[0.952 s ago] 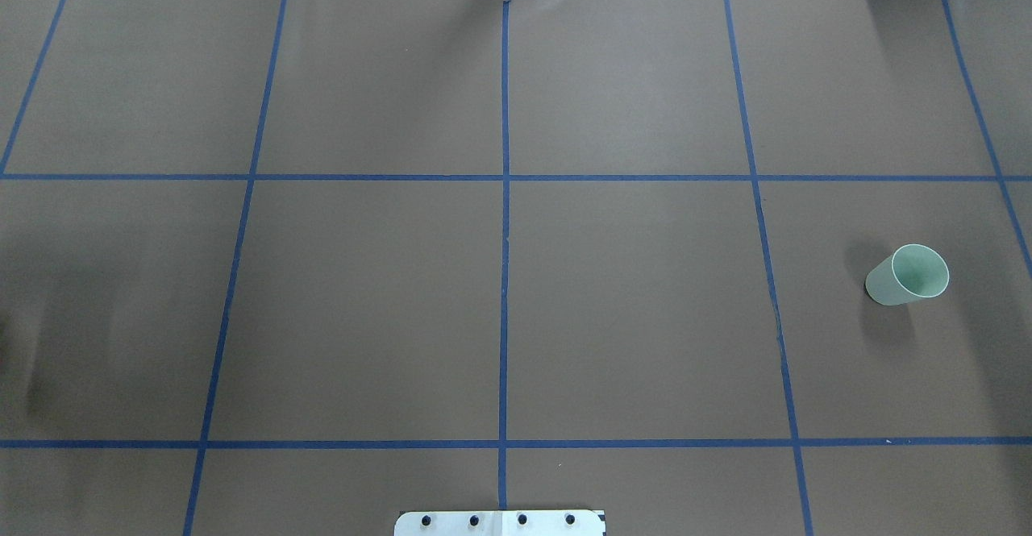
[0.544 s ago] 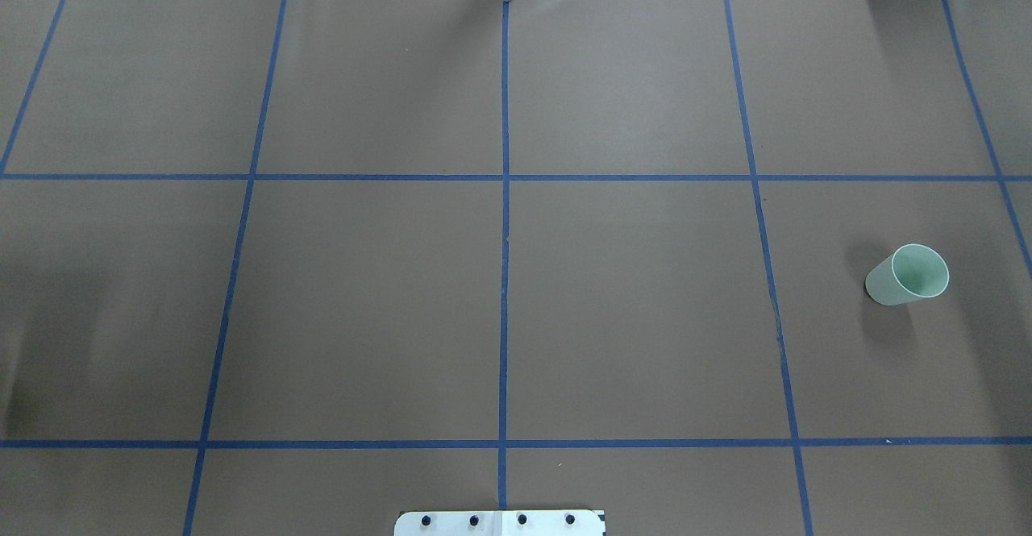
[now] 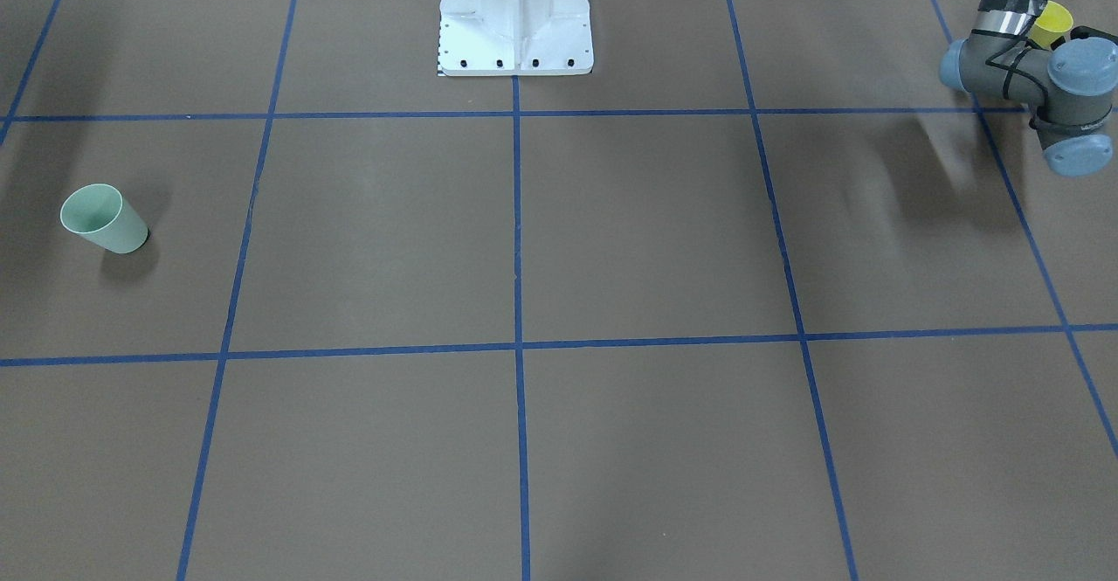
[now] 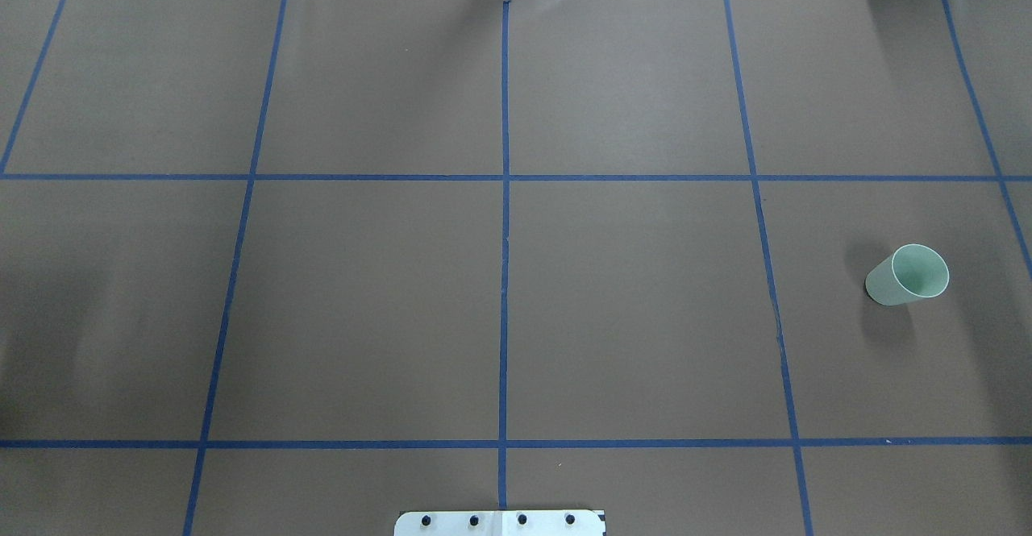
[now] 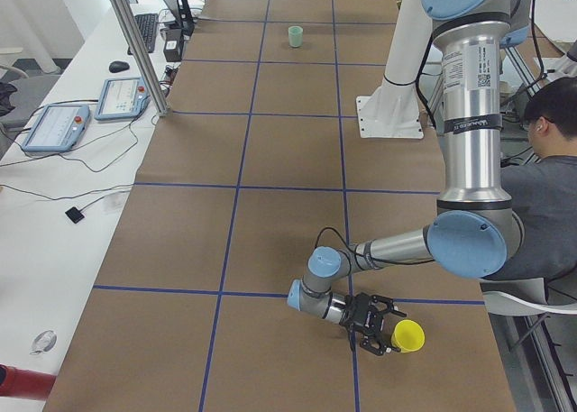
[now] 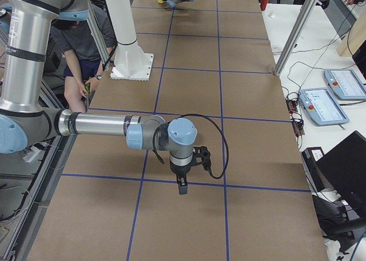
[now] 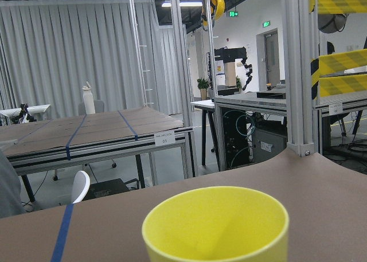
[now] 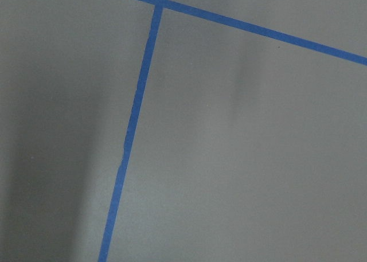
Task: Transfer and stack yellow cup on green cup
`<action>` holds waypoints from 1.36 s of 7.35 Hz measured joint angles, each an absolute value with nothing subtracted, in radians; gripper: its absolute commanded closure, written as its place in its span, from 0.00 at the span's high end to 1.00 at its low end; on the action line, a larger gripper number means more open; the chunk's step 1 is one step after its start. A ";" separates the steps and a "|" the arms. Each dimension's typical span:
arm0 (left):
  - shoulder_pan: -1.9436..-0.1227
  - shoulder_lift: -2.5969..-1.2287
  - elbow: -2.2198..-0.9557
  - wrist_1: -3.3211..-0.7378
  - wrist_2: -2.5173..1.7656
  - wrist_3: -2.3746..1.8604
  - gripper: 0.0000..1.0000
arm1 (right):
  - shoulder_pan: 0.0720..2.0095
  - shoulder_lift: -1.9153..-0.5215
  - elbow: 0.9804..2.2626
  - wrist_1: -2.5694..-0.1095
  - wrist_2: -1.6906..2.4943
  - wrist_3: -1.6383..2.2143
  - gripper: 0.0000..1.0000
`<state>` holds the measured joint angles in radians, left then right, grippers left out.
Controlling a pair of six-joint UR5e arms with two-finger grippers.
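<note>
The yellow cup [image 5: 407,336] is sitting low at the robot's left end of the brown surface [image 4: 645,318], close to the edge on the robot's side. The left gripper [image 5: 386,331] is lying flat and low, and its tip is reaching right up to the cup's side. From the side view its jaws are standing wide open, but I cannot tell if they are holding the cup. The left wrist camera is looking straight over the cup's round open mouth, and the cup is filling the bottom of that view, but no fingers are showing there. In the front view, only a small bit of yellow is peeking out from behind the gray left arm [image 3: 1039,74]. The green cup [image 4: 907,276] is standing upright by itself at the robot's right end, with its open mouth up and nothing touching it. The two cups are sitting well apart, with most of the surface between them. The right gripper [image 6: 182,188] is hanging above the surface and pointing straight down, near a crossing of the blue tape lines [image 4: 504,278]. Nothing is showing in it, and its jaws are standing wide open. The right wrist camera is showing only bare surface and blue tape. A person [image 5: 550,187] is sitting beside the robot.
</note>
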<state>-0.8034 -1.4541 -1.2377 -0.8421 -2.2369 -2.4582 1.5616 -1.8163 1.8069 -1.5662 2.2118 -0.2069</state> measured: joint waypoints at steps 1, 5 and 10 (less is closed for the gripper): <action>-0.803 -1.442 -1.236 -0.856 -2.237 -2.459 1.00 | 1.562 -1.816 1.806 -1.567 2.224 -0.208 1.00; -0.799 -1.417 -1.208 -0.904 -2.238 -2.462 1.00 | 1.562 -1.816 1.804 -1.568 2.233 -0.209 1.00; -0.779 -1.414 -1.177 -0.941 -2.237 -2.461 0.16 | 1.562 -1.816 1.802 -1.568 2.233 -0.209 1.00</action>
